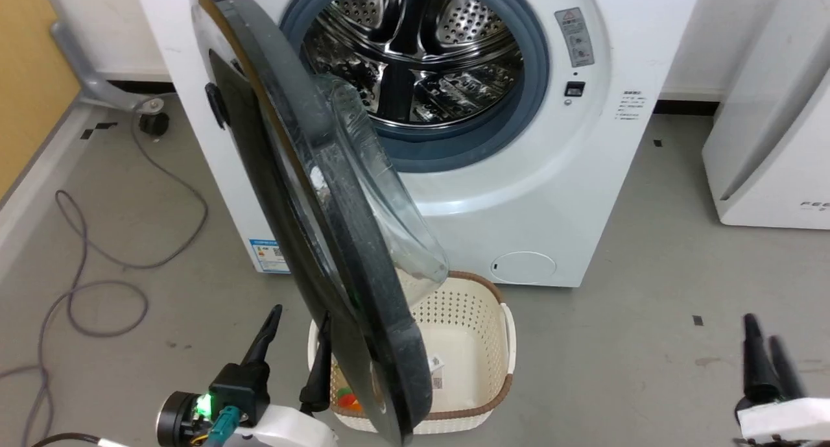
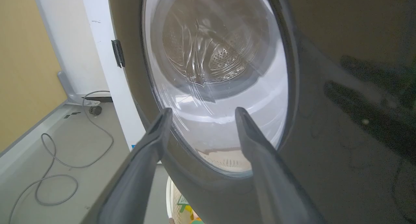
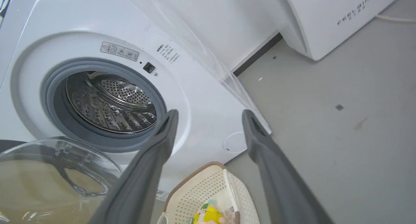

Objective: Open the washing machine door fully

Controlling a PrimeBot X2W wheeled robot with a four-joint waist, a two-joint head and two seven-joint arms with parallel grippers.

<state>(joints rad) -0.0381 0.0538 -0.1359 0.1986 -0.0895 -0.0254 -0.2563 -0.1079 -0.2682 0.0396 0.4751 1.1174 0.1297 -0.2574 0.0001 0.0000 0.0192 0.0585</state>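
Observation:
The white washing machine (image 1: 583, 174) stands with its steel drum (image 1: 421, 51) exposed. Its door (image 1: 259, 174), a glossy black disc with a clear glass bowl (image 1: 382, 207), is swung out towards me, roughly edge-on. My left gripper (image 1: 295, 346) is open at the door's lower outer face, its right finger close to the black rim; I cannot tell if it touches. In the left wrist view the open left gripper (image 2: 203, 115) points at the door (image 2: 325, 120). My right gripper (image 1: 765, 356) is low on the right, far from the door, and open (image 3: 210, 118), facing the washing machine (image 3: 201, 97).
A cream basket (image 1: 480, 343) with a brown rim sits on the floor under the door, a few items in it. Grey cable (image 1: 97, 291) loops on the floor at left. A white slanted appliance (image 1: 765, 142) stands at right. The small round filter cover (image 1: 523, 267) is low on the machine.

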